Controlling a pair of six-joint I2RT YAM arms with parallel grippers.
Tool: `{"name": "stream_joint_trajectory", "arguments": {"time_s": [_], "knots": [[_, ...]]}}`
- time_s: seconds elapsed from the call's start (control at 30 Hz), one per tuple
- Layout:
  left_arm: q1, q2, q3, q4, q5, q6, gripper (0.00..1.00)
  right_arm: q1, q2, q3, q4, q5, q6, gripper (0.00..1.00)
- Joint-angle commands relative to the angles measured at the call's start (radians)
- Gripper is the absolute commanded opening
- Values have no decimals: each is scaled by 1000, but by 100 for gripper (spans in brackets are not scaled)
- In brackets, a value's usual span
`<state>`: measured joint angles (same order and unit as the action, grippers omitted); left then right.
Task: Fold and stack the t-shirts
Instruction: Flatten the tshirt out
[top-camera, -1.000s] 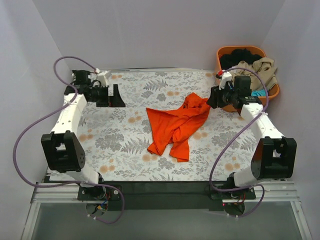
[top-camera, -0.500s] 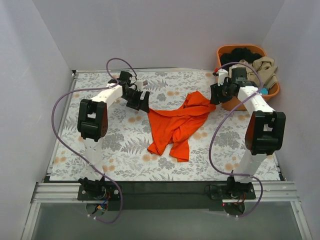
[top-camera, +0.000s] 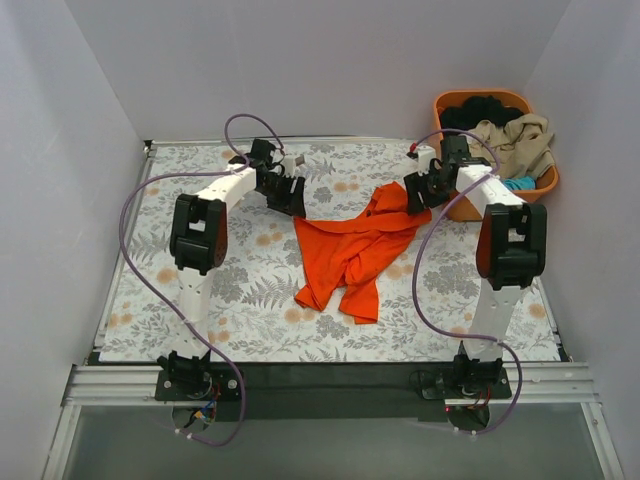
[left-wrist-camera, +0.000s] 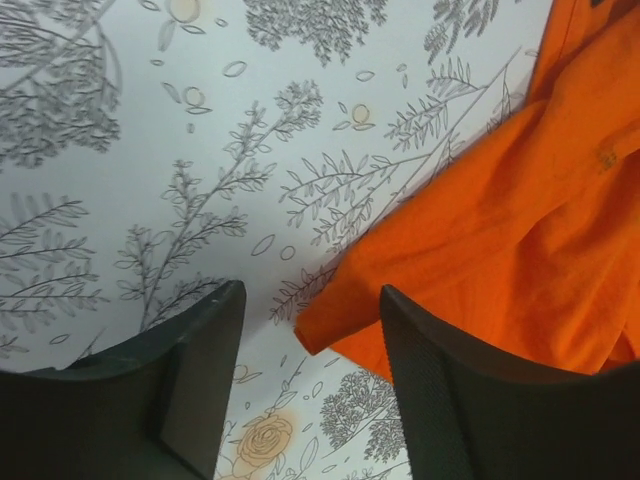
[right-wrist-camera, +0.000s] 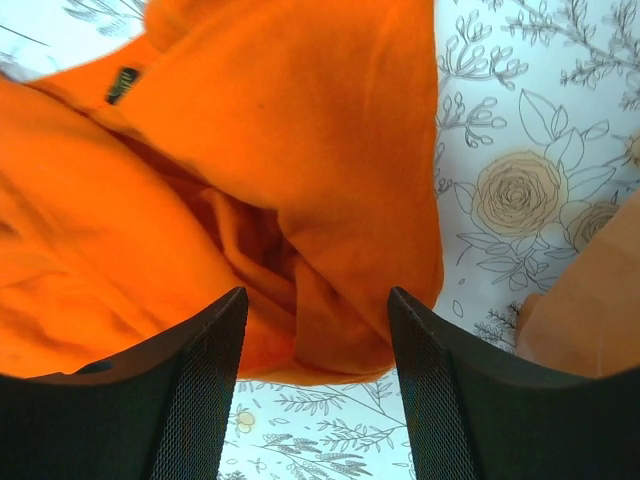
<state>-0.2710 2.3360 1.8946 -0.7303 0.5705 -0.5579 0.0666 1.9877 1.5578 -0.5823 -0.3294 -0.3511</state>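
Note:
A bright orange t-shirt (top-camera: 352, 250) lies crumpled in the middle of the floral table cloth (top-camera: 230, 270). My left gripper (top-camera: 288, 196) is open just over the shirt's far left corner (left-wrist-camera: 320, 335), which sits between the fingers. My right gripper (top-camera: 415, 194) is open over the shirt's far right bunched edge (right-wrist-camera: 340, 240). Neither holds cloth. Beige (top-camera: 515, 140), black (top-camera: 480, 108) and turquoise (top-camera: 518, 184) shirts lie in the orange basket (top-camera: 455, 208) at the far right.
The basket's side shows at the right edge of the right wrist view (right-wrist-camera: 590, 300), close to my right gripper. White walls enclose the table at the back and both sides. Purple cables loop from both arms.
The left arm swung in from the table's side and the right arm lowered; both now sit over the orange shirt's far corners. The shirt has not moved.

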Motion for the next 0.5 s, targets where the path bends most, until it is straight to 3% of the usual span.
{"name": "stream_joint_trajectory", "arguments": {"time_s": [0.0,0.07,0.1,0.13,0.17,0.2,0.23,0.47], "knots": [[-25,-7,-37,-40,37,19,51,18,29,44,-11,79,0,56],[-28,-24,-77,-41,46,27,34,27,43,51,-22,92,0,56],[-30,-27,-83,-46,51,27,27,30,58,56,-28,95,0,52],[-30,-30,-83,-53,52,26,8,38,66,65,-45,92,0,46],[-28,-30,-71,-61,42,21,0,42,72,88,-54,84,-2,37],[-19,-30,-56,-87,35,18,0,44,79,103,-66,51,-2,11],[-8,-35,-40,-101,42,12,0,50,77,120,-79,29,3,2],[269,-211,107,-135,204,-74,0,78,82,411,-88,-197,84,1]]}}
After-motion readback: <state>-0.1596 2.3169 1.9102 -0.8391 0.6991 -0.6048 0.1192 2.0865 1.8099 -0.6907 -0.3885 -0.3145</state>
